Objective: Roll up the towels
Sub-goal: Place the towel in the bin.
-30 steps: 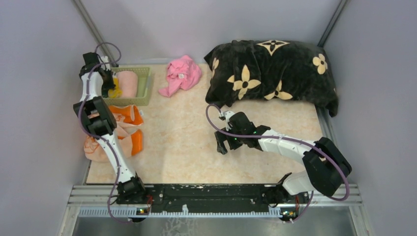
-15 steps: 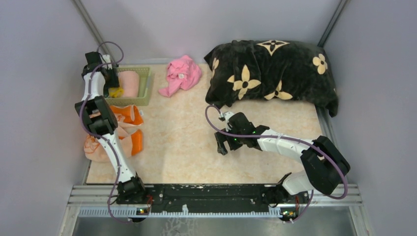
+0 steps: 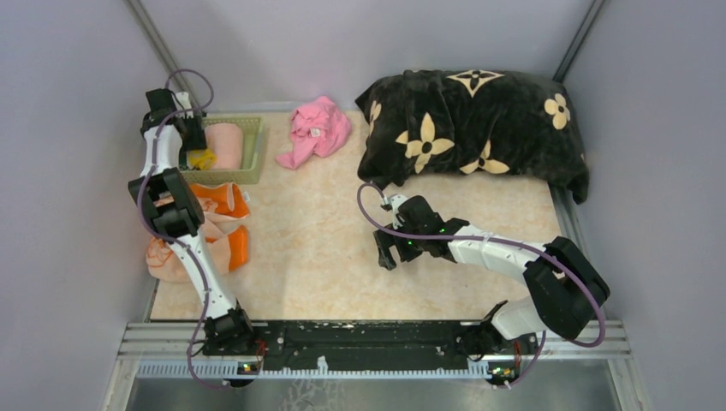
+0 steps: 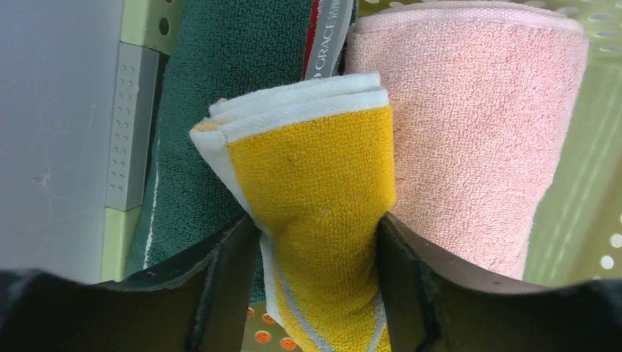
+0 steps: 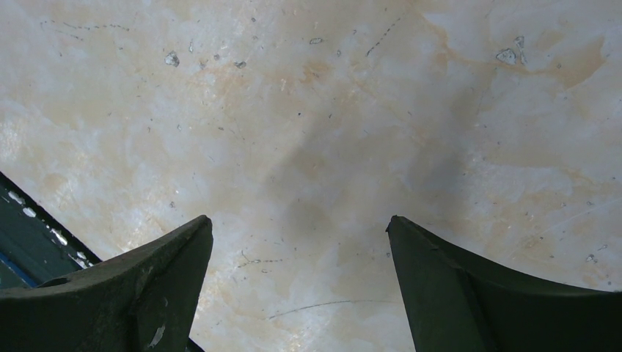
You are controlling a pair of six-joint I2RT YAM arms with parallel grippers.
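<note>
A rolled yellow towel (image 4: pixel 315 198) with a white edge and grey lines stands in the green basket (image 4: pixel 579 220), between a rolled pink towel (image 4: pixel 477 132) and a dark green one (image 4: pixel 220 88). My left gripper (image 4: pixel 317 242) is open around the yellow roll (image 3: pixel 203 159), which fills the gap and brushes both fingers. A crumpled peach and orange towel (image 3: pixel 218 227) lies on the table's left side, beside the left arm. Over bare table at the middle, my right gripper (image 3: pixel 383 253) hangs open and empty (image 5: pixel 299 235).
The basket (image 3: pixel 248 163) sits at the back left corner. A crumpled pink cloth (image 3: pixel 315 128) lies at the back centre. The big black blanket with beige flowers (image 3: pixel 475 128) fills the back right. Grey walls close in on both sides.
My left jaws have spread apart around the yellow roll in the basket, and the left wrist has shifted slightly. The right arm has not moved.
</note>
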